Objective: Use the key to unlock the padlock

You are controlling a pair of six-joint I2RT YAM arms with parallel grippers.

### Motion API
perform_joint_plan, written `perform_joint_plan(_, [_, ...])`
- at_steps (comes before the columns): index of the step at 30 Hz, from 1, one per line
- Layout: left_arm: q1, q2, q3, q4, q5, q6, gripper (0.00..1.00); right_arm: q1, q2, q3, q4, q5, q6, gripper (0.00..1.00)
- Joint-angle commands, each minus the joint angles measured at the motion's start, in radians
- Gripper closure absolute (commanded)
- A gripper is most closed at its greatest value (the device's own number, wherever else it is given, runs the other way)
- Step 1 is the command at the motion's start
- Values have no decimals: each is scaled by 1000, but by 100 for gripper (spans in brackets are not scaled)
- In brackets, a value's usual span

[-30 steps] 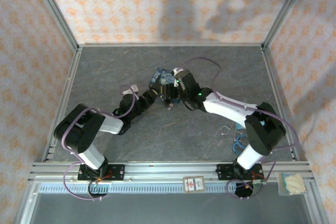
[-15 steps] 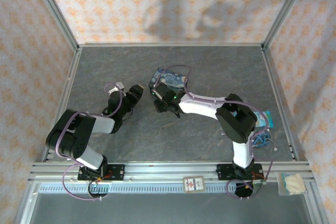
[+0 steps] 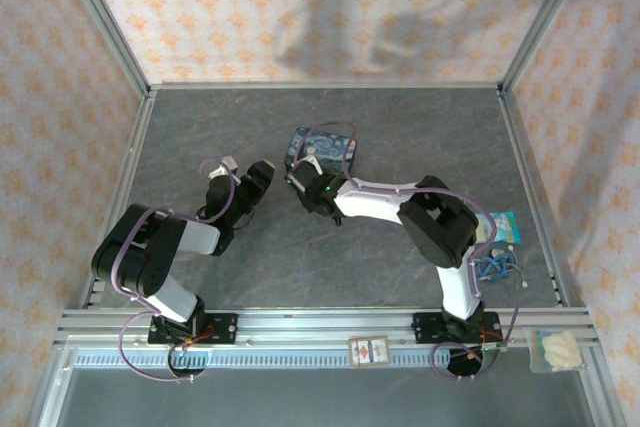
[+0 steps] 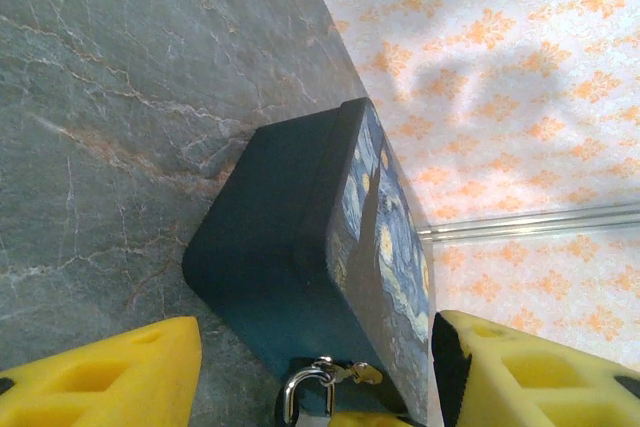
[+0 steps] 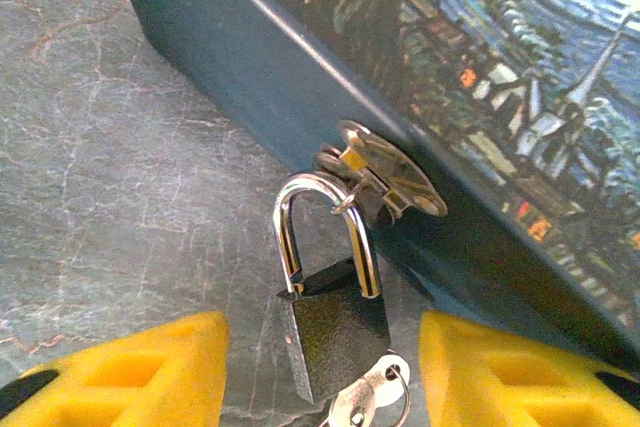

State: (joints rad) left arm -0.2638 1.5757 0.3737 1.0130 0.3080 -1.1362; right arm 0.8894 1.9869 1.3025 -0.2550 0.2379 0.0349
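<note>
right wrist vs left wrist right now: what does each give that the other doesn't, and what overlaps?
Right wrist: the padlock body in close-up, its shackle through the hasp on the box, and the key with a small ring at the body's lower end.
Left wrist: the box's near corner and dark side, plus the patterned wall and metal frame rail behind it.
Shared: the painted box, the padlock's shackle at the hasp, the marbled table, and an open gripper: the right gripper straddles the padlock and the left gripper faces it.
</note>
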Motion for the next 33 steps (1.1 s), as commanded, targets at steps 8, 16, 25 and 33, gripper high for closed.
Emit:
perform_joint_plan(8, [6, 44, -38, 133, 32, -49, 40, -4, 23, -75, 75, 80, -82, 48])
perform_joint_plan(16, [6, 59, -41, 169, 47, -66, 40, -31, 16, -133, 175, 33, -140, 58])
perform_joint_plan(25, [6, 43, -63, 226, 50, -85, 40, -110, -38, -156, 211, -192, -276, 85])
perform_joint_plan(33, [9, 69, -78, 289, 78, -107, 40, -167, -44, -118, 152, -338, -375, 100])
